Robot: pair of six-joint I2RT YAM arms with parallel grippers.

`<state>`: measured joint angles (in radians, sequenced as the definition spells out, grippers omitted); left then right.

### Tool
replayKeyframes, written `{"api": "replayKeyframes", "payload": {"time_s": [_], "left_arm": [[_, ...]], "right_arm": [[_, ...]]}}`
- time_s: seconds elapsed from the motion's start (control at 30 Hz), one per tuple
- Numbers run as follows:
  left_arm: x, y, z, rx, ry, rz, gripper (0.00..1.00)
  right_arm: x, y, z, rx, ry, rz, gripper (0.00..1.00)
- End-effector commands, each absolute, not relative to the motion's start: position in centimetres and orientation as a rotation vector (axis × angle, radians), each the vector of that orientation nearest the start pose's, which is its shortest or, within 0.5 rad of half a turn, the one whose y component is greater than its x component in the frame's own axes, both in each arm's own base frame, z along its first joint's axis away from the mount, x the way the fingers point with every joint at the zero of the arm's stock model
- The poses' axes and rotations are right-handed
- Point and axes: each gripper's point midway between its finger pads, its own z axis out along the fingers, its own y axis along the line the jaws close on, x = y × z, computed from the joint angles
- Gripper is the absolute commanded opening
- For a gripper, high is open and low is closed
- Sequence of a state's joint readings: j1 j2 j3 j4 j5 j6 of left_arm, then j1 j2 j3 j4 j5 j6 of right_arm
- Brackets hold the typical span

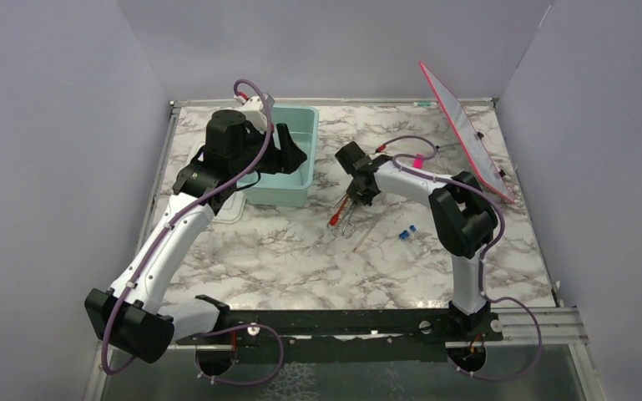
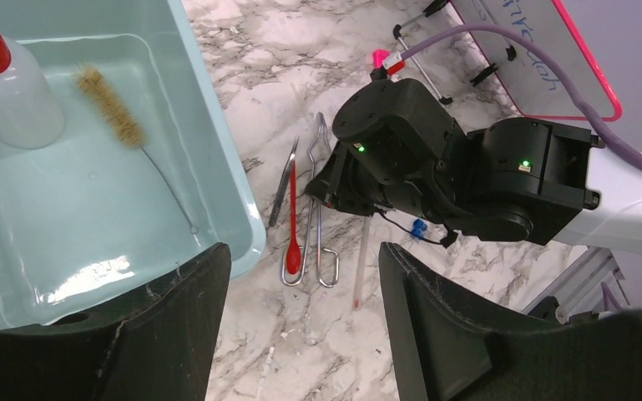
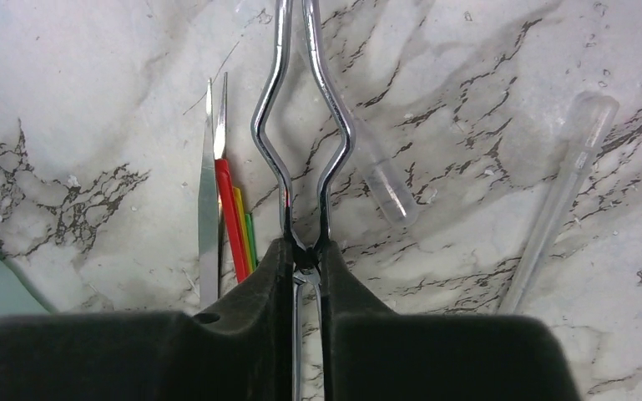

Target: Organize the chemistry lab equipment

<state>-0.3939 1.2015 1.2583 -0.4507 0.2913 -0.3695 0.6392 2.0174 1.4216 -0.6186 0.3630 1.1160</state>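
1 big marble surface, with the teal tub far left and the squeeze bottle standing inside it. My left gripper hangs over the tub, spread wide, holding nothing. My right gripper is clenched on the wire tongs mid-surface. 2 blue-capped vials sit off to their right.

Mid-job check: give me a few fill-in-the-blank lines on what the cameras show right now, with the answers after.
1. The squeeze bottle in the teal tub has a ____ nozzle.
2. The right gripper is shut on the wire tongs; the left gripper has its jaws ____, with nothing between them.
3. The two tiny vials on the table have ____ caps.
Missing words: red; open; blue.
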Motion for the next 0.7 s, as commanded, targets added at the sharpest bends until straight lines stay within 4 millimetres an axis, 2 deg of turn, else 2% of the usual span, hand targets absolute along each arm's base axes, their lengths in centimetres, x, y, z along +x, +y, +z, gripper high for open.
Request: {"api": "replayKeyframes", "payload": {"time_s": [0.0, 0.13, 0.33, 0.47, 0.67], "left_arm": [[31.4, -20.5, 32.1, 0.252, 1.968, -0.801, 0.69], [31.4, -20.5, 31.8, 0.243, 1.979, -0.809, 0.69], [31.1, -21.2, 30.9, 0.229, 2.012, -0.864, 0.69], [30.7, -22.0, 30.0, 0.220, 2.042, -0.933, 0.69], [29.8, -23.4, 28.7, 0.198, 2.063, -1.045, 0.71]], "right_arm": [[36.1, 22.7, 0.7, 0.745, 2.557, -0.045, 0.08], [36.4, 23.0, 2.9, 0.711, 2.518, 0.041, 0.03], [36.0, 22.4, 8.1, 0.643, 2.427, 0.156, 0.01], [34.8, 21.0, 10.7, 0.607, 2.397, 0.167, 0.01], [32.4, 19.6, 12.9, 0.520, 2.402, 0.189, 0.01]]}}
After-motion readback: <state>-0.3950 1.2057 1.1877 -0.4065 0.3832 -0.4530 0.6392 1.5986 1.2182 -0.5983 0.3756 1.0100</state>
